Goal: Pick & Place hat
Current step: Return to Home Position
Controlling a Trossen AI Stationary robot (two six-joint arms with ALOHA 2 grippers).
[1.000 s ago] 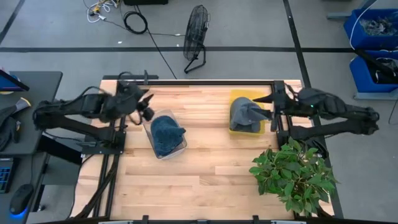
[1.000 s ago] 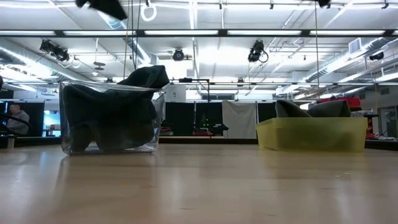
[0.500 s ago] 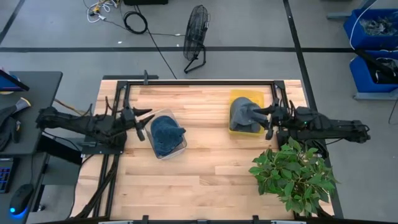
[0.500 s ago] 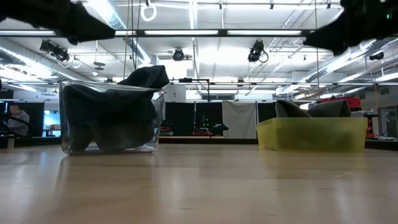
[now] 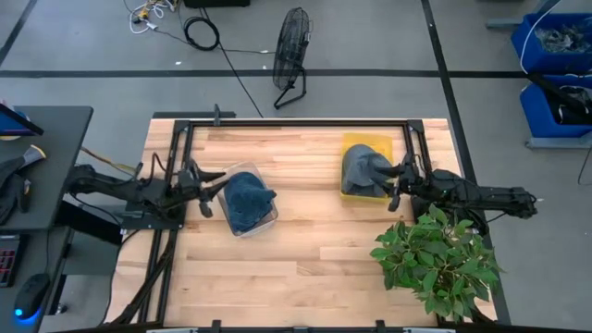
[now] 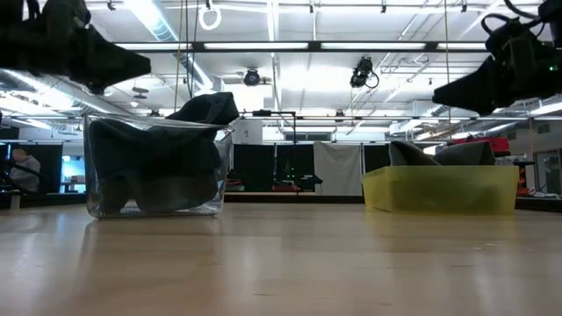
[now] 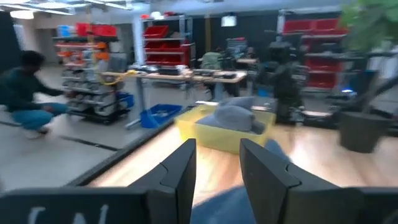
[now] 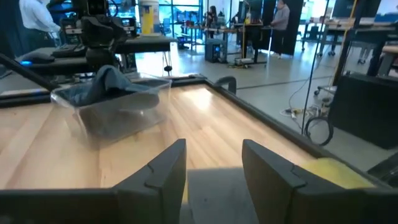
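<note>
Fingers parted on both: left gripper empty, just beside transparent bin (blue cap inside); right gripper empty, well apart from it.

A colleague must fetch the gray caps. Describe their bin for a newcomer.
On the wooden table, find the potted plant at one corner. The yellow bin stands near it, gray caps inside, unlike the transparent bin holding a blue cap.

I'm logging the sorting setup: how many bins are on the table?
2. The transparent bin, holding a blue cap, sits on the robot's left. The yellow bin, holding gray caps, sits on its right. Nothing suggests a hidden one.
</note>
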